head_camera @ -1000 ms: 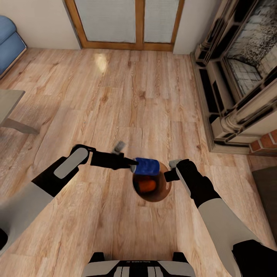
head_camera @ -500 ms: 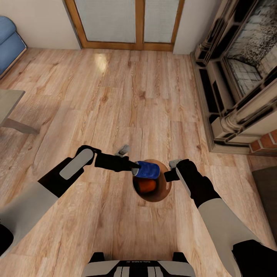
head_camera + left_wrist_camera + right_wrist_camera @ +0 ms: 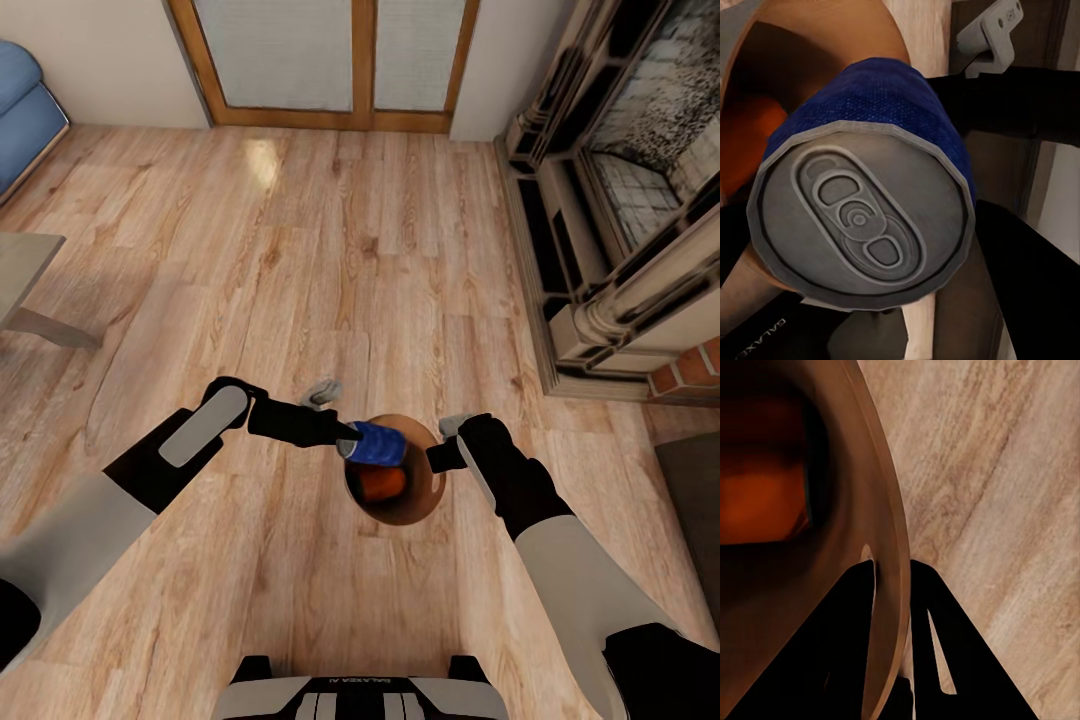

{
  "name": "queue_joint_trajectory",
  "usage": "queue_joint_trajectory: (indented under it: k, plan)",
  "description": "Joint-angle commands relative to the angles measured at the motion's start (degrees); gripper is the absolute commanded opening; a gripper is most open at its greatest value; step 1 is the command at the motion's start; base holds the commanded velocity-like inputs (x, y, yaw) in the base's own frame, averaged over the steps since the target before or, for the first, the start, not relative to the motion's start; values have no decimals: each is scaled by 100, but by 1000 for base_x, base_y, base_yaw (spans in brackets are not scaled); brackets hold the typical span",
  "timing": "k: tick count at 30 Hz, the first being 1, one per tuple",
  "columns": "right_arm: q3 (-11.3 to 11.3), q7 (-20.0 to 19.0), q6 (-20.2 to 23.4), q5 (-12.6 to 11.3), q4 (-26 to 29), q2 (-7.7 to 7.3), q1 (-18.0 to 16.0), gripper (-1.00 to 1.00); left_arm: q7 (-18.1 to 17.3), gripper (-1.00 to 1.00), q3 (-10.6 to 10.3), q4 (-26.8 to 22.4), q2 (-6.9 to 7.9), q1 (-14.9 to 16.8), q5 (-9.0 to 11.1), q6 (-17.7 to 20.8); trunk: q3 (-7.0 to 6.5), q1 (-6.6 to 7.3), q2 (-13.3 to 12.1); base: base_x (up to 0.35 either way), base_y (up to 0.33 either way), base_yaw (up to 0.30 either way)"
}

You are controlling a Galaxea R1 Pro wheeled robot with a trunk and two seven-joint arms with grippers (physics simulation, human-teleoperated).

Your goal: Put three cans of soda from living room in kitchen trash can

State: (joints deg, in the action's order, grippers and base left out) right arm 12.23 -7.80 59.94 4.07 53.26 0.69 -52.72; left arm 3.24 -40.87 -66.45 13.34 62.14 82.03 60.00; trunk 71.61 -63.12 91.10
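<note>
My left gripper [image 3: 350,440] is shut on a dark blue can of soda [image 3: 376,443] and holds it tilted over the far-left part of the trash can's mouth. In the left wrist view the blue can's [image 3: 870,217] silvery top faces the camera. An orange can of soda [image 3: 382,484] lies inside the copper-brown trash can [image 3: 428,497], also visible as the orange can [image 3: 757,502] in the right wrist view. My right gripper [image 3: 436,458] is shut on the bin's right rim [image 3: 889,510], one finger inside and one outside.
Light wood plank floor all around. An ornate fireplace [image 3: 620,230] stands at the right, a blue sofa [image 3: 22,110] and a low table [image 3: 25,275] at the left, wood-framed doors [image 3: 330,60] at the back. My base [image 3: 360,695] shows at the bottom edge.
The left gripper has shifted slightly right and turned, and the blue can has tipped and sunk lower into the bin's mouth. The right gripper and bin have stayed still.
</note>
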Motion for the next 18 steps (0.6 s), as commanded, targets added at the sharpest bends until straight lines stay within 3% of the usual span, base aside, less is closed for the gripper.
queue_joint_trajectory:
  k: [1, 8, 18]
  plan:
    - [-1, -37, 6, -161, 0, 1, -1, -100, 40, -100, 0, -14, -3, 0, 2, 0, 0, 0, 0, 0, 0, 0]
    - [-1, -37, 6, -161, 0, 1, -1, -100, 320, -100, -1, -92, -86, 0, 7, 0, 0, 0, 0, 0, 0, 0]
    - [3, -29, 6, -157, 0, 1, -1, -100, 732, -100, -75, -136, -497, 0, 23, 0, 0, 0, 0, 0, 0, 0]
